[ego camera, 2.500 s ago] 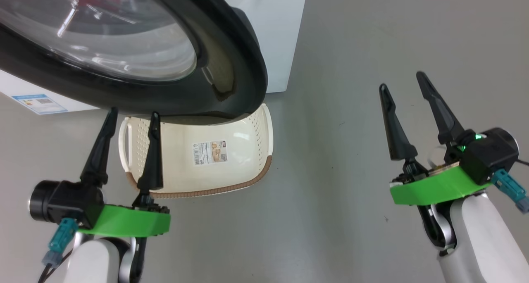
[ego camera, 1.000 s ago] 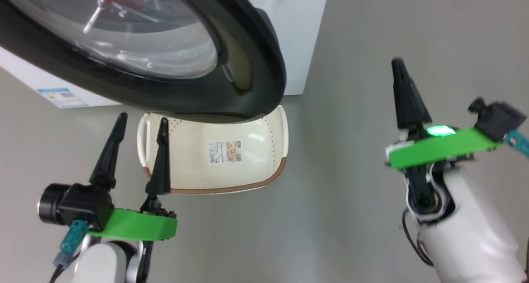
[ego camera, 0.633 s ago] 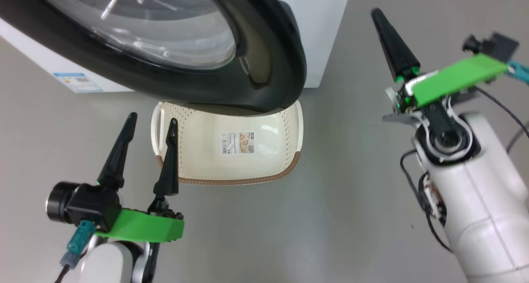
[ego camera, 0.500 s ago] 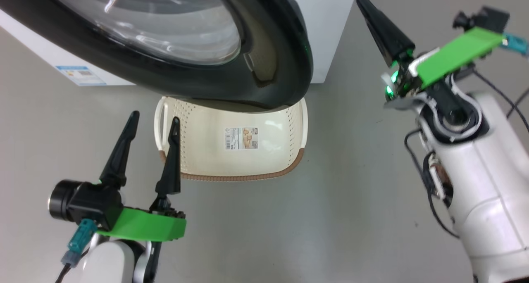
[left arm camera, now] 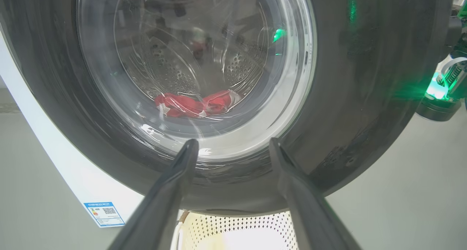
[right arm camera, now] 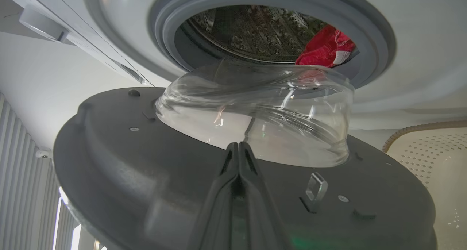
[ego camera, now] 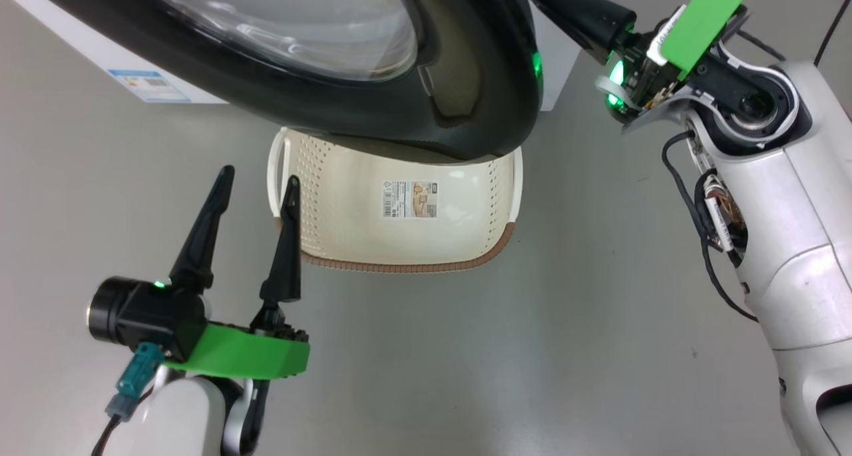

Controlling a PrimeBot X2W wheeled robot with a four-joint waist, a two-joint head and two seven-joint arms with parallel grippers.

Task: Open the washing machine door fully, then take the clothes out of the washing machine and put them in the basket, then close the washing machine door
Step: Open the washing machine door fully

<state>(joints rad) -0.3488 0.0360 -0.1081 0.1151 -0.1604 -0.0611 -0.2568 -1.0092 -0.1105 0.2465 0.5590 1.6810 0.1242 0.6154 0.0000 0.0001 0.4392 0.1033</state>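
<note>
Head view: steeply down over the washing machine door (ego camera: pixel 299 103) and basket (ego camera: pixel 346 210). Left wrist view: close, facing the door's outer face. Right wrist view: close, facing its inner side and the drum (right arm camera: pixel 251 31). All 3 share the door.

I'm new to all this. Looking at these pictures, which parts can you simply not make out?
- Head view: the basket's far end, hidden under the washing machine door.
- Head view: the right claw's tips, lost behind the door at the top edge; whether they touch it is unclear.
- Left wrist view: how many clothes there are, smeared by the bulging glass.
- Head view: the basket's paper label, print too small to read.
</note>
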